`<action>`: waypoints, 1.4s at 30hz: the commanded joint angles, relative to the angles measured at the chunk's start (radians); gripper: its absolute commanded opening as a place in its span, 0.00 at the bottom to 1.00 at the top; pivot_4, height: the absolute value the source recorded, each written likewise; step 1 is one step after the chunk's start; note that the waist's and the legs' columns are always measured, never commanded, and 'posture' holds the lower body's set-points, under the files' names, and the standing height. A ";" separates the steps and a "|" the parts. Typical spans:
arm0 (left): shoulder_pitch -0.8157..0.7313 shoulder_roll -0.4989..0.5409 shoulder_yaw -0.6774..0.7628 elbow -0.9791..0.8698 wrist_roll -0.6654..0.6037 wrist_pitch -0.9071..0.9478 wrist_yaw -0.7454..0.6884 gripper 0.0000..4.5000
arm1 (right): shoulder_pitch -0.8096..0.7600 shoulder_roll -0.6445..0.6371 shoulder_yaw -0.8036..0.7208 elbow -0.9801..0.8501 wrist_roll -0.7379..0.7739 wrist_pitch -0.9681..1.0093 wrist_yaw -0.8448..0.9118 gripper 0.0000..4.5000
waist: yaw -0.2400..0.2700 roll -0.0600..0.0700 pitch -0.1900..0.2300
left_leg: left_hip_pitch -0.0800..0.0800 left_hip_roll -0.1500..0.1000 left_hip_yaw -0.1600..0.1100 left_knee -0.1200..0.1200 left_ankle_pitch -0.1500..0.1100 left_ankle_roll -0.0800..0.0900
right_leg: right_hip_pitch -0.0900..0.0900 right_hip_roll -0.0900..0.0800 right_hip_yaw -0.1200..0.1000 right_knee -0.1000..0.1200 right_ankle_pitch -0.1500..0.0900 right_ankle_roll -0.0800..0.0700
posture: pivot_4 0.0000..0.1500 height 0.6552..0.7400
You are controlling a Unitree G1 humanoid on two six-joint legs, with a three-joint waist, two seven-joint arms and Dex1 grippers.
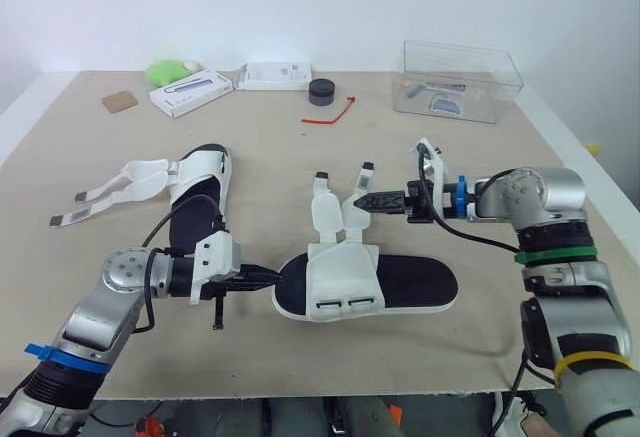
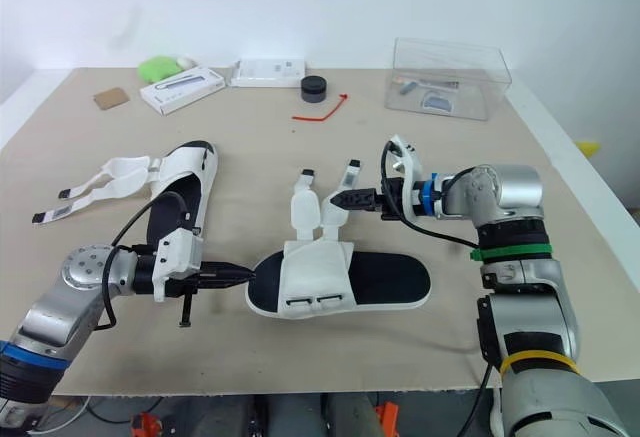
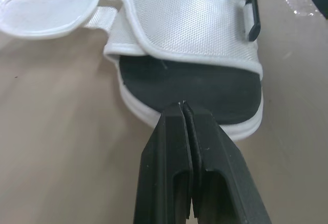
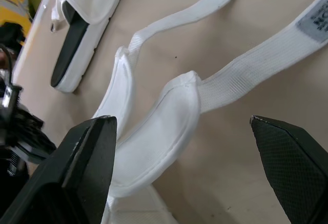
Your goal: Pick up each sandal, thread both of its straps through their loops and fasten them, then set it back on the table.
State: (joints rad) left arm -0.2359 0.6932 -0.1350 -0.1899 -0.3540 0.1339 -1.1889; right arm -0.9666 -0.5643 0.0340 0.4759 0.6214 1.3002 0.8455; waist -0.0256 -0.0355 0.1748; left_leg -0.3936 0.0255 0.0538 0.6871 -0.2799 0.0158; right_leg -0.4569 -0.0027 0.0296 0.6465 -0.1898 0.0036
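The right gripper (image 1: pixel 368 200) stands open just right of centre in the head view. Its two black fingers are spread either side of a padded strap (image 1: pixel 357 197), with nothing pinched. The left gripper (image 1: pixel 270 277), lower left of centre, is pressed shut on nothing. Its tip is at the toe rim of the near sandal (image 1: pixel 405 283), which lies flat on the table (image 1: pixel 300 157) mid-frame.

The step looks like taking the first strap. The grip is probably best made on the flat woven webbing beyond the pad, since the plump pad seems likely to squirm out. The left tip should brace the toe so the light sole does not skate. The strap end then has to reach the black loops (image 1: pixel 340 304) at the lower edge of the upper (image 1: pixel 340 269).

That upper is white mesh with a bound edge. The footbed is matte black, and the sole rim is white and ridged. The second sandal (image 1: pixel 200 195) lies at centre left, its straps splayed toward the left edge.
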 commanded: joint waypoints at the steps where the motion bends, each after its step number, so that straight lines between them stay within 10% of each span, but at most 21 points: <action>1: 0.004 0.001 0.000 -0.054 -0.015 0.006 -0.005 0.02 | -0.067 0.040 -0.030 0.095 -0.030 -0.011 -0.030 0.99 | -0.001 0.000 0.000 | 0.000 0.000 0.000 0.000 0.000 0.000 | 0.000 0.000 0.000 0.000 0.000 -0.001 | 1.00 1.00; 32: 0.009 -0.012 -0.038 -0.084 0.007 0.026 0.001 0.02 | -0.329 0.198 -0.315 0.691 -0.135 -0.319 -0.160 0.99 | -0.002 0.000 0.000 | 0.000 0.001 0.001 0.000 0.001 0.000 | 0.000 0.001 0.003 0.000 0.002 0.000 | 1.00 1.00; 42: 0.012 -0.008 -0.045 -0.067 0.014 0.011 -0.003 0.00 | -0.324 0.198 -0.248 0.658 -0.209 -0.399 -0.015 0.08 | -0.002 0.000 0.000 | 0.000 0.001 0.001 0.000 0.001 0.000 | 0.000 0.001 0.003 0.000 0.002 0.000 | 1.00 1.00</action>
State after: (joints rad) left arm -0.2295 0.6819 -0.1826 -0.2463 -0.3428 0.1583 -1.1873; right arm -1.2695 -0.3642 -0.2142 1.1778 0.4171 0.9241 0.7919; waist -0.0280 -0.0352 0.1748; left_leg -0.3938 0.0261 0.0551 0.6873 -0.2792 0.0157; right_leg -0.4573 -0.0019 0.0331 0.6466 -0.1878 0.0032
